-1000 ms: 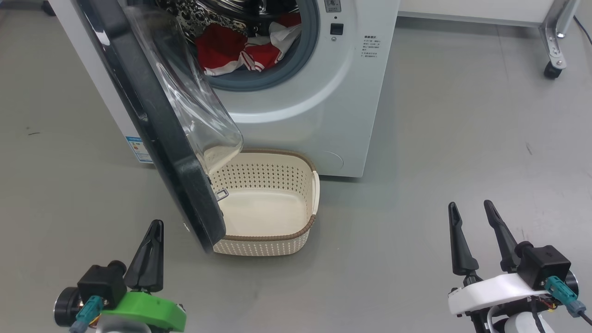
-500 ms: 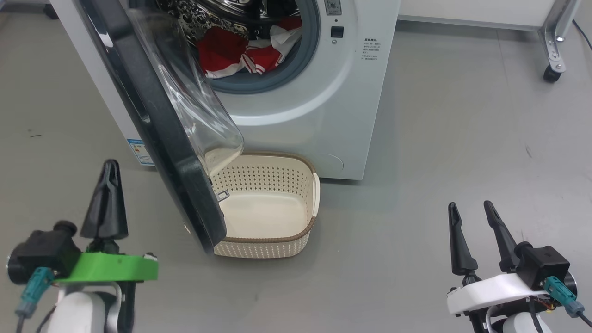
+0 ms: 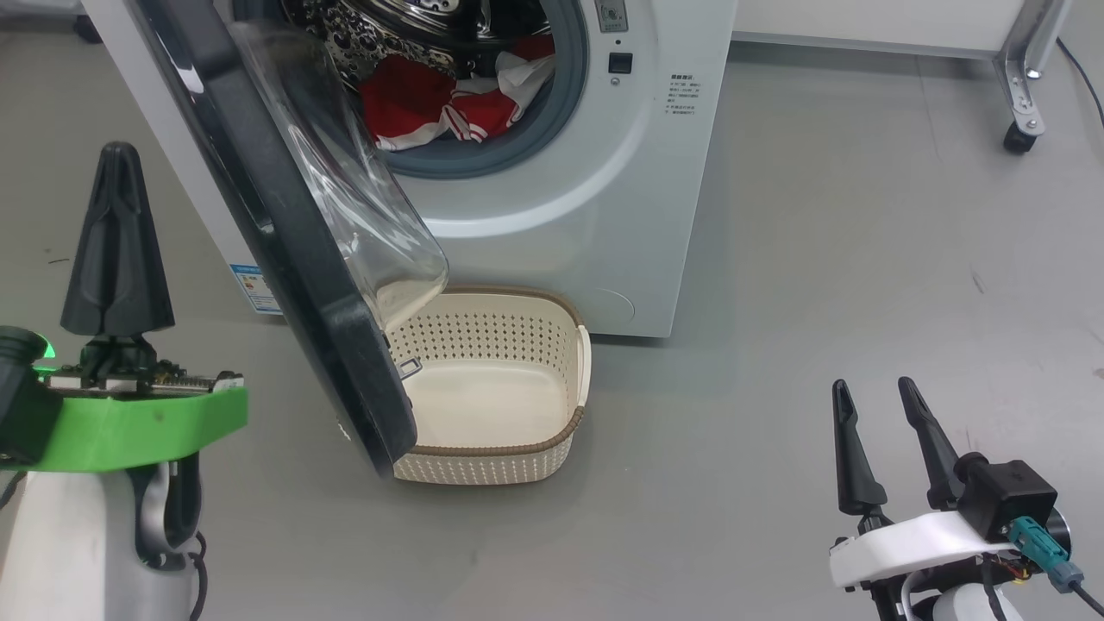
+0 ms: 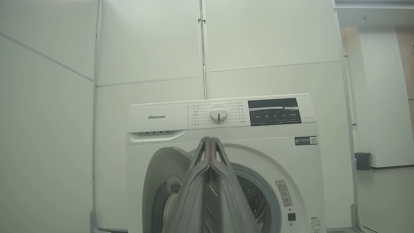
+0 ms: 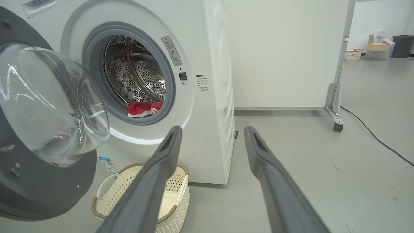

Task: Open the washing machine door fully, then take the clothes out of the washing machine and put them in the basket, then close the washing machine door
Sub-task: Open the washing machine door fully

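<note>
The left gripper [image 3: 118, 155], fingers pressed together, has been raised from seven to nine o'clock beside the washing machine door [image 3: 289, 259], while the right gripper [image 3: 872, 385] is kept at five o'clock, fingers apart, and the clothes [image 3: 431, 99] are left in the washing machine [image 3: 552, 216] at twelve, above the basket [image 3: 496, 448].

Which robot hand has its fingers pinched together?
The left gripper, on the green mount: its fingers press together. The right gripper holds its fingers apart.
</note>
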Robot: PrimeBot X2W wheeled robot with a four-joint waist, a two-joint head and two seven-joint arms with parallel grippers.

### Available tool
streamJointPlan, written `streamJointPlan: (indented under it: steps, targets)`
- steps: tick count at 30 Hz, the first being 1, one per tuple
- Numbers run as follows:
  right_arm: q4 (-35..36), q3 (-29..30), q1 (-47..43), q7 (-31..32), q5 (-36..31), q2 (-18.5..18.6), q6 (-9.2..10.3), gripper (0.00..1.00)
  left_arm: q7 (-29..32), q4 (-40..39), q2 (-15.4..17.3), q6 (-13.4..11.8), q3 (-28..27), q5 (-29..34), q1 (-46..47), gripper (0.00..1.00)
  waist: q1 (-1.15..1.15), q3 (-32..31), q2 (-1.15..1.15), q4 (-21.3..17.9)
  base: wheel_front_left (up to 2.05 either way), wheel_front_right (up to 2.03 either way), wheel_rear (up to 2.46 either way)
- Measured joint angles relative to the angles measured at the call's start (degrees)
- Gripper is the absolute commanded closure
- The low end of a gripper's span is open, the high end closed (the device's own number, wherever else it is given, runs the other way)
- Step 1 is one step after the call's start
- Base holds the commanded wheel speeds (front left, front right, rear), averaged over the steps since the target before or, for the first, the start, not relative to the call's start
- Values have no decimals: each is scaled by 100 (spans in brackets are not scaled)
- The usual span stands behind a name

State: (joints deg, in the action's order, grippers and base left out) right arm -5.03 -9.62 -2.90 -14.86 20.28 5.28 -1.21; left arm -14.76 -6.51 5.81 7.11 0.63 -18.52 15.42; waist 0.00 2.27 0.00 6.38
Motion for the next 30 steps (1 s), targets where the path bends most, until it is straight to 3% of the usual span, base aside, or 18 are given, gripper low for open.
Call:
streamJointPlan:
  steps: [16,30]
  targets:
    - [-23,87,5,0,-97,-120,-118,0,520,-254,80,0,1078,-12,129,100,0,110,0,-179,0,0,0]
    - [-62,158,13,0,-183,-172,-177,0,1380,497,-54,0,1638,-469,-385,100,0,198,0,-322,0,0,0]
